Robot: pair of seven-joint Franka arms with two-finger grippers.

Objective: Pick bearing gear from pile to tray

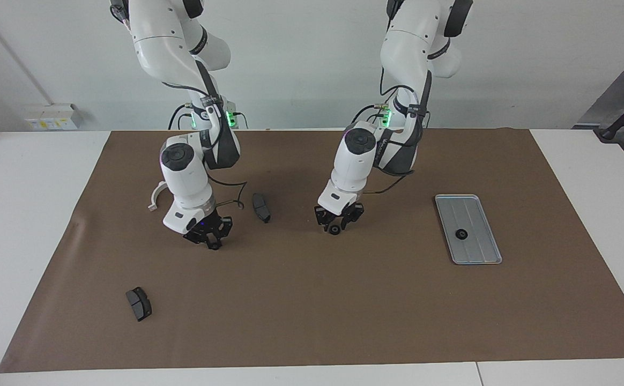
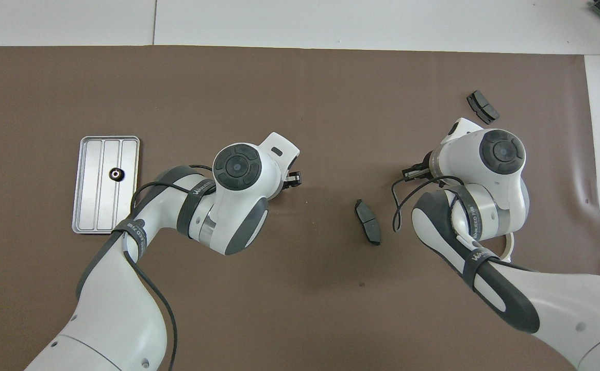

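The silver tray (image 1: 478,214) lies on the brown mat toward the left arm's end and holds one black gear ring (image 1: 460,234). It also shows in the overhead view (image 2: 94,206) with that ring (image 2: 116,174). My left gripper (image 1: 336,226) is low over the middle of the mat, with no ring at its tips. My right gripper (image 1: 213,244) hangs partly open and empty just above the mat, near the scattered parts. It also shows in the overhead view (image 2: 414,171).
One dark brake pad (image 1: 261,207) (image 2: 367,221) lies between the grippers. Another brake pad (image 1: 139,303) (image 2: 482,106) lies farther from the robots at the right arm's end. A white half-ring (image 1: 156,196) (image 2: 509,246) lies by the right arm's wrist.
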